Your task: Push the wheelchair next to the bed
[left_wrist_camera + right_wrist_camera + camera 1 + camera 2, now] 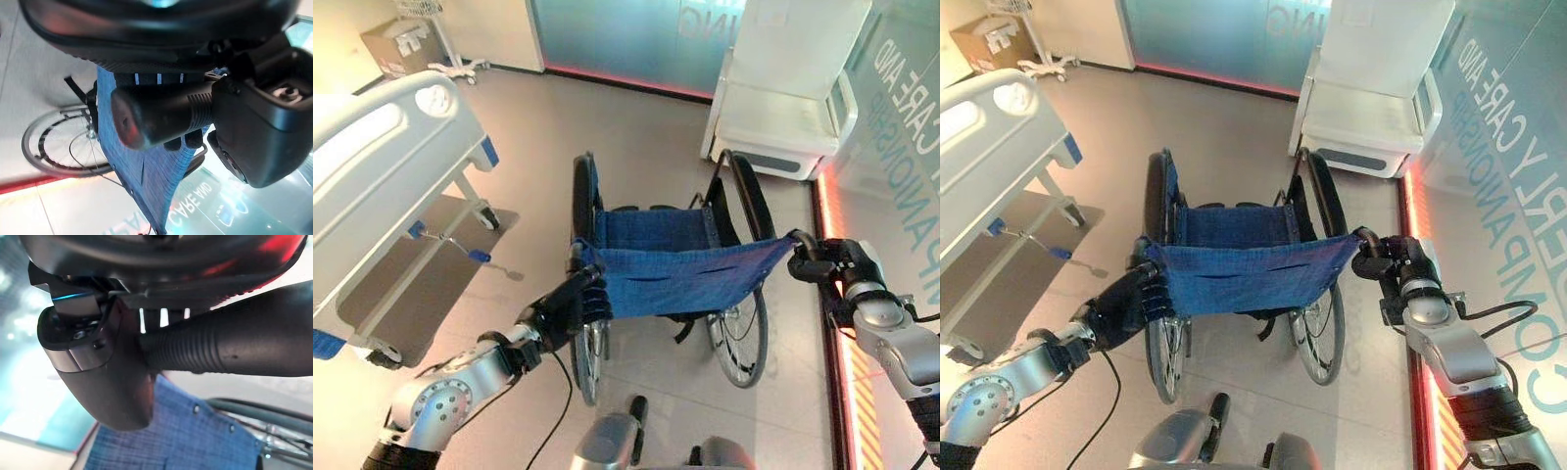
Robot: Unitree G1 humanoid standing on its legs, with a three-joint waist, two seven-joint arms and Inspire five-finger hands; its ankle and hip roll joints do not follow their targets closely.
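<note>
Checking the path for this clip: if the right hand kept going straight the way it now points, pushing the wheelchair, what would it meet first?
Probably the white armchair ahead; the right hand grips the wheelchair handle, floor between looks free, though depth is uncertain.

Right hand (105, 382) around ribbed black handle (234, 345); blue backrest (186, 440) beyond

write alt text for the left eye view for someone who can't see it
Both robot hands, left hand and right hand, grip the push handles of a blue-backed wheelchair. A hospital bed stands to the left, a white chair beyond.
</note>
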